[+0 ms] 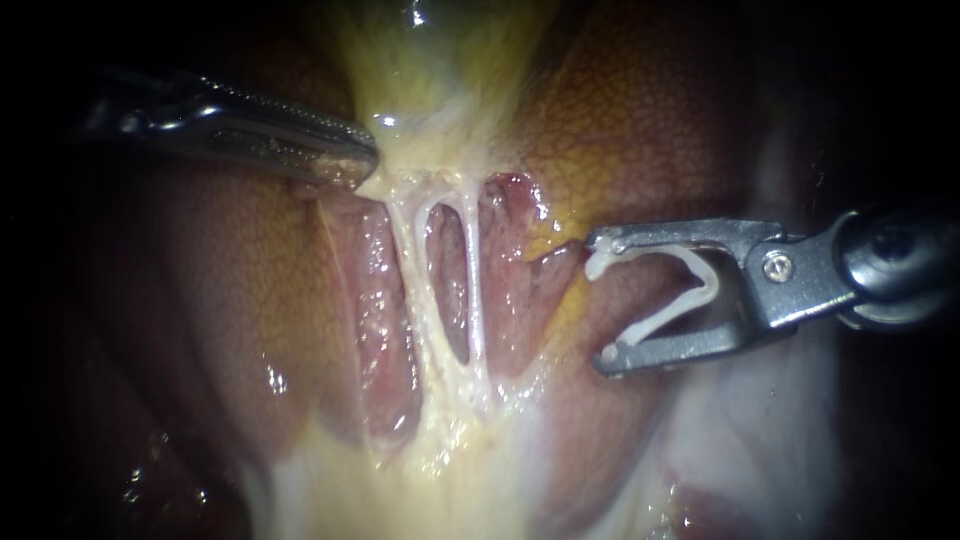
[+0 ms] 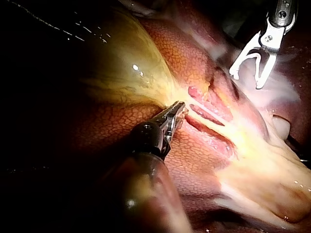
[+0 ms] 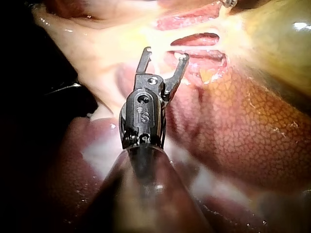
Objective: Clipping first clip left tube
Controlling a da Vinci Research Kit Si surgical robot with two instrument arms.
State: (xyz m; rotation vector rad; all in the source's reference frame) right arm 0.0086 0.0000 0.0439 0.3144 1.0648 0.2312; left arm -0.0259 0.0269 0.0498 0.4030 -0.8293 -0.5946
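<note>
Zero clips placed yet | left instrument [image 1: 355,165] claw, upper left, clamping gallbladder [image 1: 440,60] | right instrument [image 1: 597,302] claw wide, cradling open clip [image 1: 712,290], centre right, short of left tube [image 1: 412,280]

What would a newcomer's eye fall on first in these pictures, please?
Probably the two pale tubes stretched taut down the middle of the endoscope view, a slit between them. Beside them, the right instrument holds an open white clip in its wide jaws, touching neither tube. At the tubes' upper end, the left instrument has its jaws shut on the edge of the gallbladder.
</note>
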